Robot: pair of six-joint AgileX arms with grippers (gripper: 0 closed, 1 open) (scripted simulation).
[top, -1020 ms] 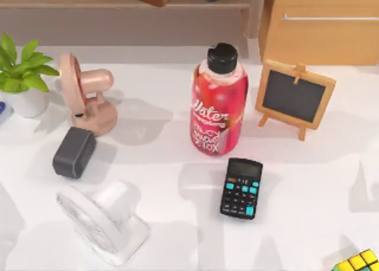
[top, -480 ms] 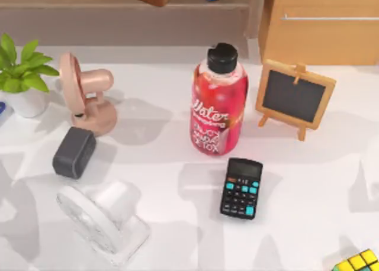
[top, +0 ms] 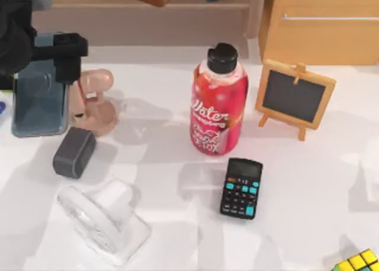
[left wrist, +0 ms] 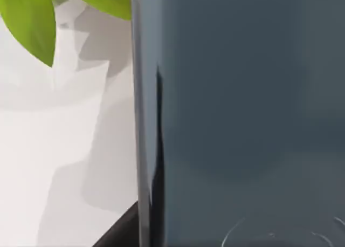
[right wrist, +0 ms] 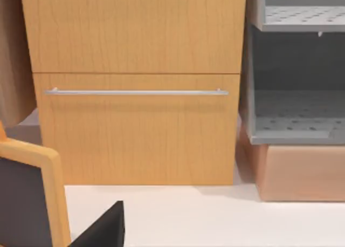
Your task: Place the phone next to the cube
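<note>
The phone [top: 37, 99], a glossy blue-grey slab, hangs in the air over the table's far left with my left gripper [top: 40, 57] shut on its upper end. One black finger [top: 68, 67] runs down the phone's right edge. Up close, the left wrist view shows the phone's face [left wrist: 242, 123] above the white table, with a green leaf [left wrist: 32, 20] beside it. The cube [top: 358, 262], yellow and green squares with black lines, lies at the table's front right corner, cut off by the picture's edge. My right arm stays parked off to the right.
A pink fan [top: 95, 105], a dark grey block [top: 74, 152] and a white fan [top: 103, 221] crowd the left side. A red water bottle [top: 219, 105] and black calculator [top: 241, 188] stand mid-table, a small chalkboard easel [top: 294, 96] to their right. A wooden drawer cabinet [right wrist: 135, 96] stands behind.
My left arm has come into view at the far left with the phone in its grip. The phone now covers the potted plant that showed there before.
</note>
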